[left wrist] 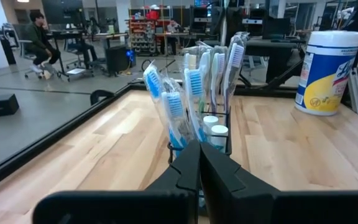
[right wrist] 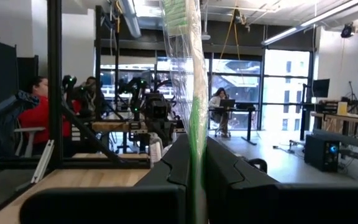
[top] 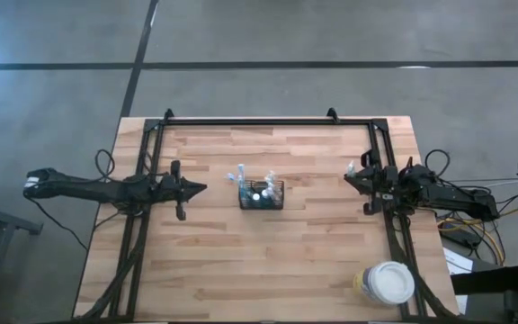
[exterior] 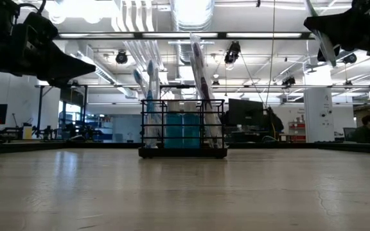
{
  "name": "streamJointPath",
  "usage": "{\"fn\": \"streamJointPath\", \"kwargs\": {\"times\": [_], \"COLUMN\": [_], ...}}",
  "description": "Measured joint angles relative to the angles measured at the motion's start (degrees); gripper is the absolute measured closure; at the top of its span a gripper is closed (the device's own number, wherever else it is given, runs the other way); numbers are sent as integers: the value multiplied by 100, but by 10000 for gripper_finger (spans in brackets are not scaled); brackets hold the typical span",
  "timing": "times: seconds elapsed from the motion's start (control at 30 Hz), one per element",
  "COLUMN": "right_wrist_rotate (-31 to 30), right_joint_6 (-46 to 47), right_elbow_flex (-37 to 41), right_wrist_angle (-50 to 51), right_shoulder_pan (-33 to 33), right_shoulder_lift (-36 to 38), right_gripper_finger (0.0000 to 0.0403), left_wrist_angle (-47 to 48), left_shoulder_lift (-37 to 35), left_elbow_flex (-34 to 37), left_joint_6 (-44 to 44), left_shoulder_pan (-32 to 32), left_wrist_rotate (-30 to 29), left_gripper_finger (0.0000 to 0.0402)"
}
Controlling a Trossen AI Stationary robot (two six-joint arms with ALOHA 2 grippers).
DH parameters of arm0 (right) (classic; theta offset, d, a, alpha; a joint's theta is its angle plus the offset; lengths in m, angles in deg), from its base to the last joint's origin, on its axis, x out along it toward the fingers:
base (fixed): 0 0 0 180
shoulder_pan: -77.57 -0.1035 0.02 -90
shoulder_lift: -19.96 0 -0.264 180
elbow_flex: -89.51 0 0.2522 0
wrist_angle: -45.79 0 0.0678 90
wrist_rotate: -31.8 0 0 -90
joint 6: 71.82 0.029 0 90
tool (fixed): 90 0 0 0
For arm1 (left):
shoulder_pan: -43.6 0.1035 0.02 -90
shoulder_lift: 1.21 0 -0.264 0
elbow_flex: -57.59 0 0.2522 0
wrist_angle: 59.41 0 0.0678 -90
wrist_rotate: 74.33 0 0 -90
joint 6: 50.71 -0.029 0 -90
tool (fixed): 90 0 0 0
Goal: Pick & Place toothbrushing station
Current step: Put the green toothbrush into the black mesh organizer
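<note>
The black wire-mesh caddy stands on its base at the table's middle. Several wrapped toothbrushes lean upright inside it, beside two white-capped tubes. My left gripper hovers shut and level a short way left of the caddy, pointing at it, with nothing between its fingers. My right gripper hovers near the right rail, clear of the table, shut on a green toothbrush in a clear wrapper. My right gripper pinches the wrapped green toothbrush's handle between its two fingers. The fingers come nearly level from the table's right side and lie across the brush. The brush stands roughly upright, its upper end rising well above the fingers, lifted clear of the table.
A large canister with a white lid stands at the table's near right corner. Black frame rails run along the far edge and both sides. Bare wood lies between the caddy and each gripper.
</note>
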Motion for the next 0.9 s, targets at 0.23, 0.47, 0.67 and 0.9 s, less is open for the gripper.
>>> {"fn": "streamJointPath", "kwargs": {"times": [0.23, 0.47, 0.67, 0.9], "right_wrist_rotate": [2, -41, -463, -290], "right_joint_6": [60, -48, -113, -462], "right_elbow_flex": [-2, -8, -396, -1206], "right_wrist_angle": [3, -87, -137, -784], "right_shoulder_pan": [0, 2, 4, -2], "right_shoulder_lift": [2, -74, -847, -2533], "right_gripper_finger": [390, 390, 390, 390], "left_wrist_angle": [-8, -184, -199, -799], "left_shoulder_lift": [-13, -100, -101, -101], "left_elbow_flex": [2, -6, -154, -199], "left_joint_6": [7, 55, 65, -131], "left_shoulder_pan": [0, 2, 0, 5], "left_wrist_rotate": [-2, 33, 49, 47], "left_gripper_finger": [390, 398, 394, 392]}}
